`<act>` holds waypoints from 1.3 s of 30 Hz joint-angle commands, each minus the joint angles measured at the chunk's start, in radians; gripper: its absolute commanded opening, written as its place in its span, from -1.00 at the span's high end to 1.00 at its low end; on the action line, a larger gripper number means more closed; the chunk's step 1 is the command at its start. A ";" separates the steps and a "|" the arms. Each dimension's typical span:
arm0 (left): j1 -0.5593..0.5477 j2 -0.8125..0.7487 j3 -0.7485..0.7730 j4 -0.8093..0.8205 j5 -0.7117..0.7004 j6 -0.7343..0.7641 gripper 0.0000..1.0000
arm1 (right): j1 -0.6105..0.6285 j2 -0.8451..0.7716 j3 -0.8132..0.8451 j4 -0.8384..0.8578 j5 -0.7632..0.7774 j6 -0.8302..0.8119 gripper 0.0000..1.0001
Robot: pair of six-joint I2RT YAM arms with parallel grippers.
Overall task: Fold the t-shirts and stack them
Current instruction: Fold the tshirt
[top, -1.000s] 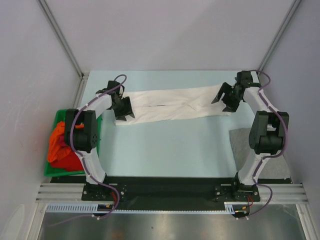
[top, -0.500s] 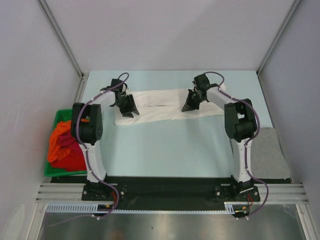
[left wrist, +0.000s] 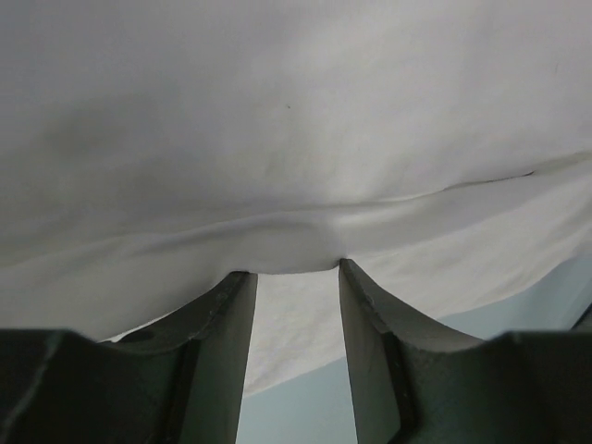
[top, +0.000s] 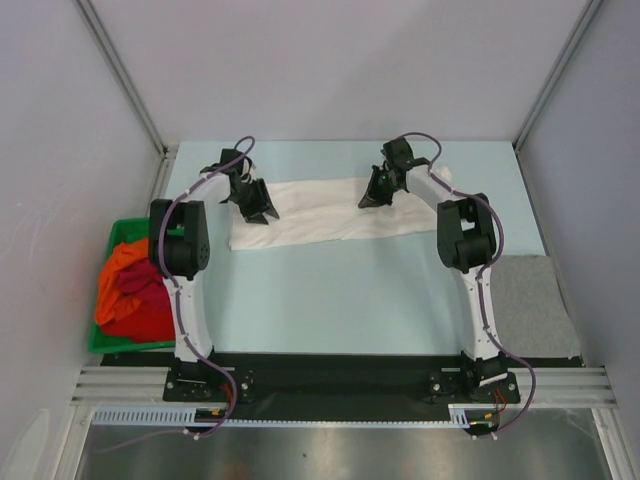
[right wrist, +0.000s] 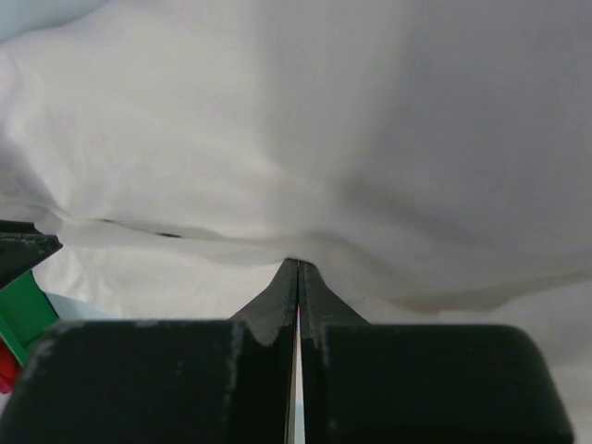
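Note:
The white t-shirt (top: 320,212) lies as a long folded strip across the far part of the table. My left gripper (top: 258,206) is over its left part. In the left wrist view its jaws (left wrist: 294,268) stand apart, with the tips tucked under a fold of the white t-shirt (left wrist: 296,120). My right gripper (top: 373,196) is over the strip's right half, its jaws (right wrist: 298,264) pressed together on a puckered fold of the white t-shirt (right wrist: 305,120). The orange t-shirt (top: 118,272) and the dark red t-shirt (top: 148,312) lie bunched together. The grey t-shirt (top: 530,305) lies flat at the right.
The green bin (top: 112,236) stands off the table's left edge and holds the orange and dark red shirts. Grey walls with metal posts close in the back and both sides. Light blue table (top: 340,300) shows between the arms.
My right gripper has swung left from the shirt's right end to its middle and shut. The strip's right end has drawn in. My left gripper has shifted slightly back and narrowed a little.

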 commanded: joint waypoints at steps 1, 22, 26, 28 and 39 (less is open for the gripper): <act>0.032 0.044 0.071 -0.013 0.001 -0.006 0.04 | -0.005 0.056 0.097 -0.008 0.012 0.004 0.99; 0.072 -0.176 0.099 -0.134 -0.319 0.097 -0.10 | -0.094 -0.250 0.040 -0.096 -0.015 0.001 0.10; 0.053 -0.265 0.008 -0.129 -0.320 0.077 -0.22 | -0.206 -0.395 -0.159 -0.043 -0.044 0.031 -0.20; 0.047 -0.301 -0.054 -0.126 -0.320 0.057 -0.34 | -0.273 -0.465 -0.274 -0.023 -0.050 0.027 -0.39; 0.049 -0.489 -0.481 0.084 -0.243 -0.112 -0.35 | -0.499 -0.660 -0.699 0.035 -0.086 -0.033 -0.72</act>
